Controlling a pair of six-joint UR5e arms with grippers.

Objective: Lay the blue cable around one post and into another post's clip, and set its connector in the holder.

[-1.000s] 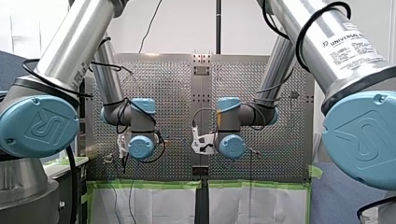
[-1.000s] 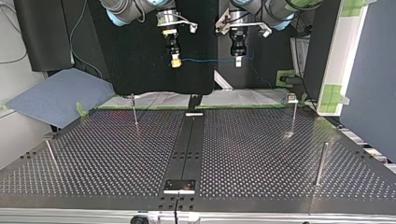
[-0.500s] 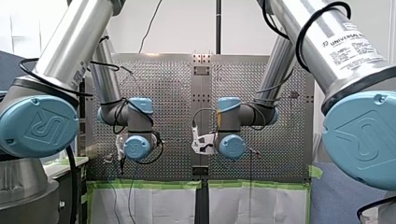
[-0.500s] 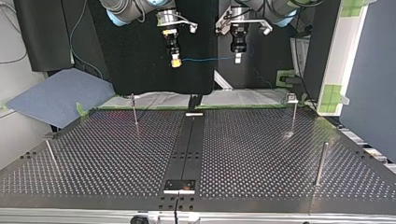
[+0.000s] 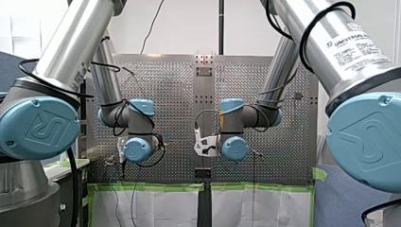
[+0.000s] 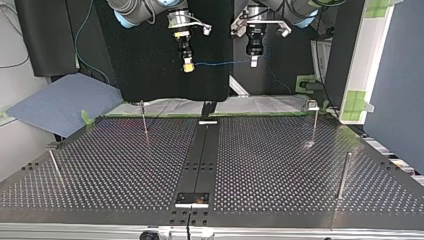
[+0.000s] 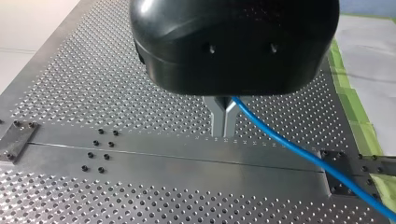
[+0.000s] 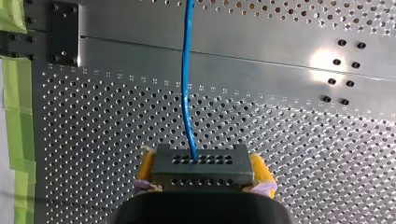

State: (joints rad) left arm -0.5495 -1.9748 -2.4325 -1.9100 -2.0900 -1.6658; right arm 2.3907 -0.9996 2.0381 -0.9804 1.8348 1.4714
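While my right gripper (image 8: pixel 203 171) clamps the connector (image 8: pixel 201 164) and my left gripper (image 7: pixel 224 119) pinches the blue cable (image 8: pixel 186 84) strung between them, I fear spreading the arms could yank it loose.

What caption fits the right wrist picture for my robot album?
My right gripper pinches the dark connector between yellow pads, its blue cable stretching in front of the upright perforated board.

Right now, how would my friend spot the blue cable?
Look in front of the big upright board full of holes. The blue cable runs level from the connector in my right gripper to my left gripper. Nothing else is strung between them.
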